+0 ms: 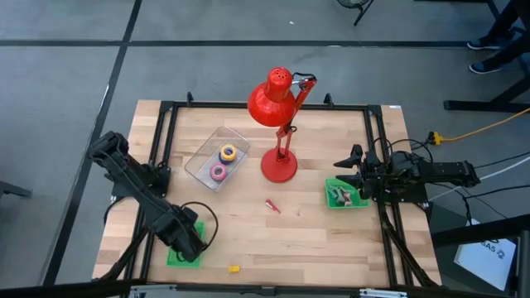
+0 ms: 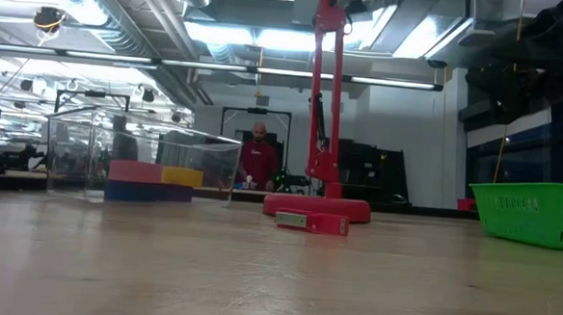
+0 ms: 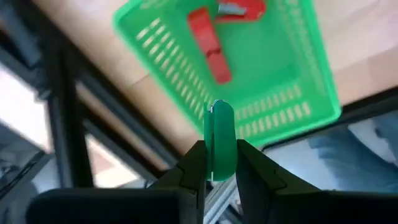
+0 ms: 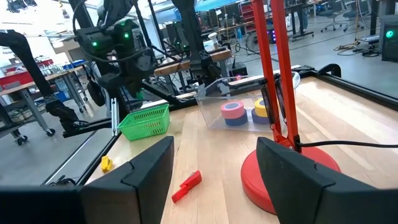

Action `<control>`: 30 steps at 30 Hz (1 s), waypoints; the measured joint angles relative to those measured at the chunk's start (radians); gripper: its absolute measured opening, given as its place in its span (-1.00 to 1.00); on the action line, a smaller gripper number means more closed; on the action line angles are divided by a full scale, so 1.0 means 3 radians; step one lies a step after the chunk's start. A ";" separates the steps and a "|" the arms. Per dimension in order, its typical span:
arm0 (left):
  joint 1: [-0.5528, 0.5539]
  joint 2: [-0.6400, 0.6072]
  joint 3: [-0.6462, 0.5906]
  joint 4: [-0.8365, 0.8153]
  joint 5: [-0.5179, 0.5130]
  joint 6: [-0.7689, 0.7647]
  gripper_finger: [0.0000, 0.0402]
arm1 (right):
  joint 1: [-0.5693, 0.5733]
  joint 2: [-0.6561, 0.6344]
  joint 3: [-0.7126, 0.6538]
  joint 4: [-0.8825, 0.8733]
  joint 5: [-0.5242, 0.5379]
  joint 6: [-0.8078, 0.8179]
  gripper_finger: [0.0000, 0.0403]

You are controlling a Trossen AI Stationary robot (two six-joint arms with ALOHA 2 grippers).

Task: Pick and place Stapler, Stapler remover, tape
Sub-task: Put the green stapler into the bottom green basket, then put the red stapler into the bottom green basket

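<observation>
Left gripper (image 3: 211,163) pinches a small green stapler between its two fingers, above the near left basket (image 3: 311,87). That basket already holds two red items, one long (image 3: 208,43) and one with a metal part (image 3: 239,7); what each one is I cannot tell. From above, the left arm hides most of this basket at the table's near left corner.

A small yellow piece (image 1: 234,268) lies on the wood just beside that basket. Farther in, a small red item (image 1: 272,206) lies loose near the table's middle. Beyond it stands the red lamp (image 1: 280,120), and beside the lamp a clear tray (image 1: 199,157) holds a yellow-on-blue roll (image 1: 228,152) and a pink roll (image 1: 219,172).

Right gripper (image 1: 351,169) waits at the right edge with its jaws wide and empty, beside a second green basket (image 1: 344,194) holding dark things I cannot make out.

Risks, as I judge them: the stapler is held thin and upright, so on release it could land on its end and topple, or strike the basket wall and bounce out onto the wood. A drop over the red items could leave it tilted against them. Reaching later for the tray risks clipping the lamp stem.
</observation>
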 joint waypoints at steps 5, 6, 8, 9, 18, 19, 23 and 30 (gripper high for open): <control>0.0053 -0.0004 -0.0350 0.0404 -0.0052 0.0138 -0.73 | 0.0000 0.0001 0.0000 0.0000 0.0000 0.0000 0.15; 0.0066 -0.0004 -0.0429 0.0513 -0.0022 0.0142 -0.73 | 0.0000 0.0001 0.0000 0.0000 0.0000 -0.0001 0.15; 0.0081 -0.0004 -0.0589 0.0768 0.0026 0.0149 -0.72 | -0.0001 0.0000 0.0000 0.0000 0.0000 -0.0001 0.15; 0.0088 -0.0004 -0.0669 0.0904 0.0026 0.0149 -0.71 | 0.0000 0.0000 0.0000 -0.0001 0.0000 -0.0001 0.15; 0.0131 -0.0004 -0.1098 0.1556 -0.0080 0.0206 -0.43 | 0.0000 0.0000 -0.0001 0.0000 0.0000 -0.0001 0.15; 0.0131 -0.0004 -0.1094 0.1565 -0.0128 0.0264 -0.40 | 0.0000 0.0001 -0.0001 -0.0001 0.0000 -0.0001 0.15; 0.0163 -0.0006 -0.1070 0.1553 -0.0204 0.0513 -0.29 | 0.0000 0.0000 -0.0001 0.0000 0.0000 -0.0001 0.15; 0.0256 -0.0148 -0.1070 0.1353 -0.0277 0.0588 -0.11 | 0.0000 0.0000 -0.0001 0.0000 0.0001 0.0000 0.15</control>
